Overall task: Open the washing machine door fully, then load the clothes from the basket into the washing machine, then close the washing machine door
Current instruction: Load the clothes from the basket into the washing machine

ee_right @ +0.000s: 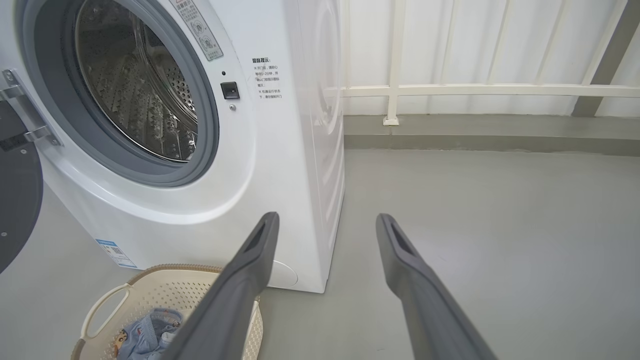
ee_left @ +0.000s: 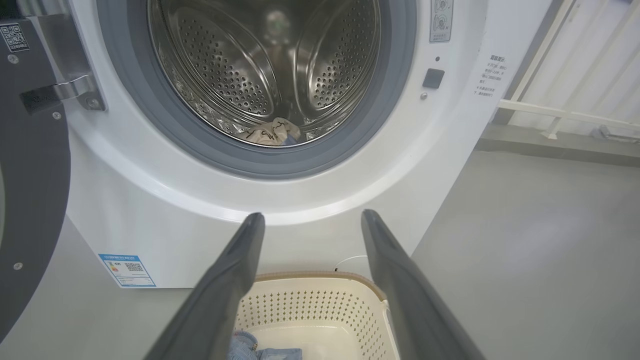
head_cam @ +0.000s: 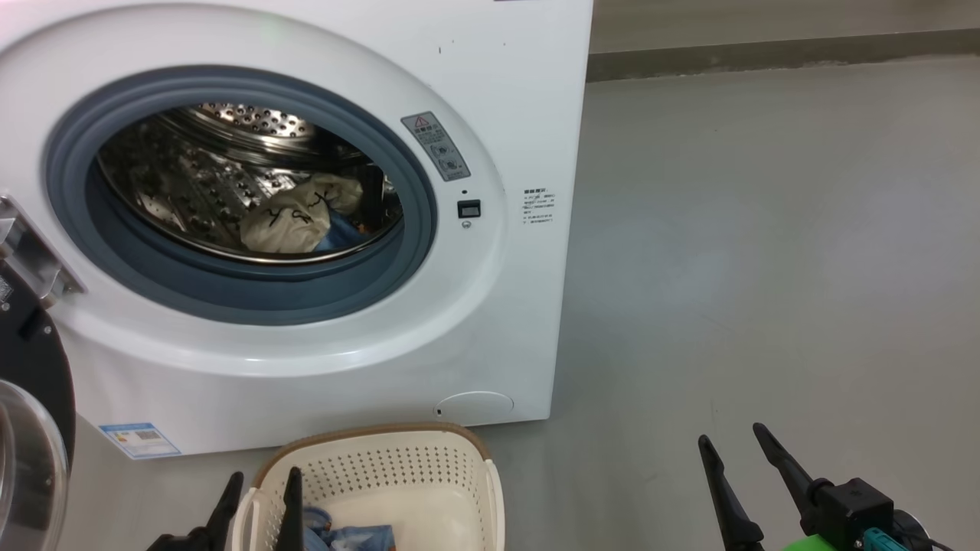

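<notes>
You have the washing machine (head_cam: pixel 490 92) standing on the grey floor (head_cam: pixel 766 229). Its door (head_cam: pixel 34 367) is swung wide to the left on a metal hinge (head_cam: pixel 31 260), so the black rim and glass bowl sit at the left edge of the head view. The round opening is uncovered, ringed by the grey-blue gasket (head_cam: pixel 253 295), and you can look straight into the steel drum (head_cam: pixel 222 168). At the drum's bottom lies a cream cloth (head_cam: pixel 287 218) with black marks, and a bit of blue cloth (head_cam: pixel 342 236) touches its right side. A small blue label (head_cam: pixel 140 438) is stuck at the lower left corner of the machine's front.

The basket (head_cam: pixel 398 459) sits on the floor just in front of the machine, below the opening. Light blue clothes (head_cam: pixel 356 536) with orange-brown prints lie bunched on its bottom, toward its left end.

Your left pincer (head_cam: pixel 263 476) hangs at the basket's left end, its fingers spread and holding nothing. In the left wrist view the basket's far wall shows between them. Your right pincer (head_cam: pixel 730 434) is spread too, with nothing between its fingers. It is over the floor, well to the right of the basket and apart from the machine.
</notes>
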You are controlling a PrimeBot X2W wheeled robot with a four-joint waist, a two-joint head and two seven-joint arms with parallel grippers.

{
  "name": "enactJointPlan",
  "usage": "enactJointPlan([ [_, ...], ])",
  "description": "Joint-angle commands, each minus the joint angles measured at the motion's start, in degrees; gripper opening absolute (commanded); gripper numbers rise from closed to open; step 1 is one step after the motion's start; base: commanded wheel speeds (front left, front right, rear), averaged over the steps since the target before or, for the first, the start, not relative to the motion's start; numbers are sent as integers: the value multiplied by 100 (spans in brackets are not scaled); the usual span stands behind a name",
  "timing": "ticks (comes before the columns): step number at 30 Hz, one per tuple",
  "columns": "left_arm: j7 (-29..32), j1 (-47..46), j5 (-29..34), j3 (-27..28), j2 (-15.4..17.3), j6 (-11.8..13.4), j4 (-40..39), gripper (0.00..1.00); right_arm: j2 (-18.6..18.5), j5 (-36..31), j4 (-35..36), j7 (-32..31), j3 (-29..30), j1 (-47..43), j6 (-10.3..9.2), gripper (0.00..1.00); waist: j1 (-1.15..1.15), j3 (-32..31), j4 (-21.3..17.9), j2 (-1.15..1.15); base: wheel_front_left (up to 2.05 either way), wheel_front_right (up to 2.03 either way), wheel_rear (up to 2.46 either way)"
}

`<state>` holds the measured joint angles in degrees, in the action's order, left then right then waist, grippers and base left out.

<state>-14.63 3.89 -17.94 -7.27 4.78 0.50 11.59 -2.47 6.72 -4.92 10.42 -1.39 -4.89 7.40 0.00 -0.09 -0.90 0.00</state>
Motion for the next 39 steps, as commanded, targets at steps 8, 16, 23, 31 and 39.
enactJointPlan([
  [8, -33, -257, 51, 107, 24, 17, 155, 100, -41, -34, 206, 15, -100, 158, 9, 100, 0, 379, -5, 0, 0, 0, 0],
  [16, 41, -737, -3, 28, 2, -9, 805, 100, -41, -166, 322, -10, -43, 348, 9, 100, 0, 1011, -38, 0, 0, 0, 0],
  [23, 273, -1440, 38, -119, 25, -80, 1888, 100, -57, -208, 422, -6, 2, 595, 9, 100, 0, 1750, -162, 0, 0, 0, 0],
  [31, 427, -2339, -94, -106, 3, -158, 2975, 100, -183, -162, 493, 53, 36, 838, 9, 100, 0, 2542, -350, 0, 0, 0, 0],
  [39, 1013, -3332, 27, -251, 164, -75, 4329, 100, -303, -78, 449, 170, 43, 1133, 9, 100, 0, 3267, -630, 0, 0, 0, 0],
])
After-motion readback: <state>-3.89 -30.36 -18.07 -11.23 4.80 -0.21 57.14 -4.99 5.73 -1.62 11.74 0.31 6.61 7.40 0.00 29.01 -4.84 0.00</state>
